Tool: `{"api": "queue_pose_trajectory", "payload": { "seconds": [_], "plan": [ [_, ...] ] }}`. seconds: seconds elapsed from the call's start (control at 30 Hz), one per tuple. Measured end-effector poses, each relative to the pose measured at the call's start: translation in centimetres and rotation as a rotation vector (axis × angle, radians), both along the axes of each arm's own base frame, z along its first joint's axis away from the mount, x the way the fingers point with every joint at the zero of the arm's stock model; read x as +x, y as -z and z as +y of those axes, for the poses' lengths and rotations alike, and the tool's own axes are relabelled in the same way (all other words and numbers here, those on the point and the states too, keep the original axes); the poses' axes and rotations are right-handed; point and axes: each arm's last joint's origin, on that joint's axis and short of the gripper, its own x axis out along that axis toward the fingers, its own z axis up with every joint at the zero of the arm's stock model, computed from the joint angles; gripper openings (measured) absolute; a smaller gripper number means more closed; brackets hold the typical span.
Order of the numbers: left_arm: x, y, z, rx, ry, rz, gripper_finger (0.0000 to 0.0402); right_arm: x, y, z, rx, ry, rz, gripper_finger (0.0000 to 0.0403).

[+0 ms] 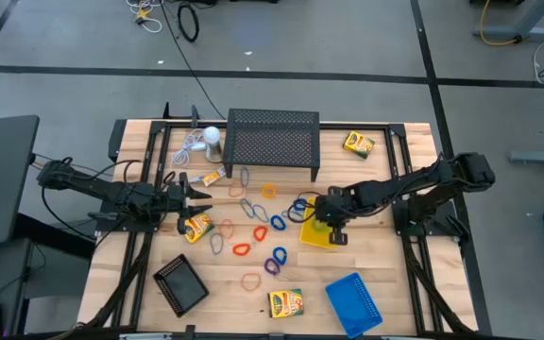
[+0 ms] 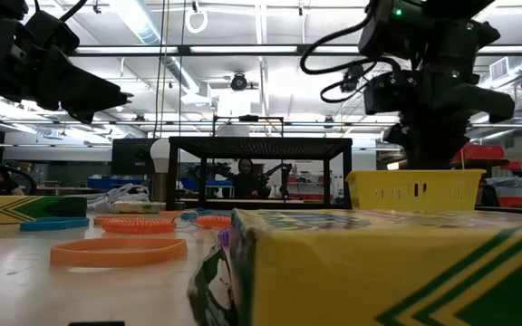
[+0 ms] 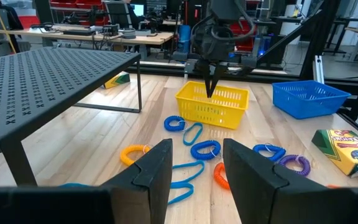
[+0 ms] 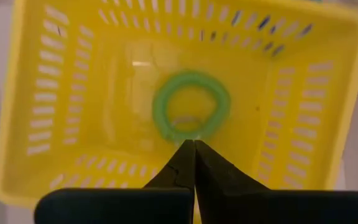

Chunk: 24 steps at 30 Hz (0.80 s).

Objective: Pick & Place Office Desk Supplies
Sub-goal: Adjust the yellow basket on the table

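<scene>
Above the yellow tray (image 4: 36, 124), the right gripper (image 4: 194, 144) hangs with its two fingers pressed together, gripping nothing. Just beyond its tips a green rubber-band loop (image 4: 191, 106) lies flat on the tray floor; whether the tips touch it cannot be told. In the high view the tray (image 1: 312, 237) sits right of the table's middle, with the right gripper (image 1: 332, 229) over it.

Around the tray, to its left, more coloured loops are scattered on the wooden table (image 1: 385, 274): blue ones (image 1: 279, 223), a red one (image 1: 241, 249), an orange one (image 1: 268, 191). A blue tray (image 1: 353, 302) lies near the front edge, a crayon box (image 1: 286, 302) beside it, and a black tray (image 1: 180, 283) farther left. Another crayon box (image 1: 358, 144) sits at the back right, beside the large black mesh stand (image 1: 272, 140).

On the left side, the left gripper (image 1: 193, 195) hovers with its fingers (image 3: 154, 168) apart and empty, just behind a crayon box (image 1: 196, 228).
</scene>
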Motion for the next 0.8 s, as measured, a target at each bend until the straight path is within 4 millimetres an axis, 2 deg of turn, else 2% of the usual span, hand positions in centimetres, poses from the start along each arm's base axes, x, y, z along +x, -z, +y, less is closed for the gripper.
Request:
{"api": "queue_pose_trajectory", "payload": {
  "seconds": [0.17, 0.47, 0.8],
  "plan": [
    [0.0, 0.0, 0.0, 0.000, 0.000, 0.000, 0.0149, -0.7, 0.0, -0.1, 0.001, 0.012, 0.079, 0.0002],
    [0.0, 0.0, 0.0, 0.000, -0.001, 0.001, 0.0149, -0.7, -1.9, -0.1, -0.016, 0.033, 0.161, 0.0001],
    [0.0, 0.0, 0.0, 0.005, 0.000, 0.001, 0.0149, -1.8, -1.9, -0.2, -0.031, 0.094, 0.276, 0.0000]
  ]
}}
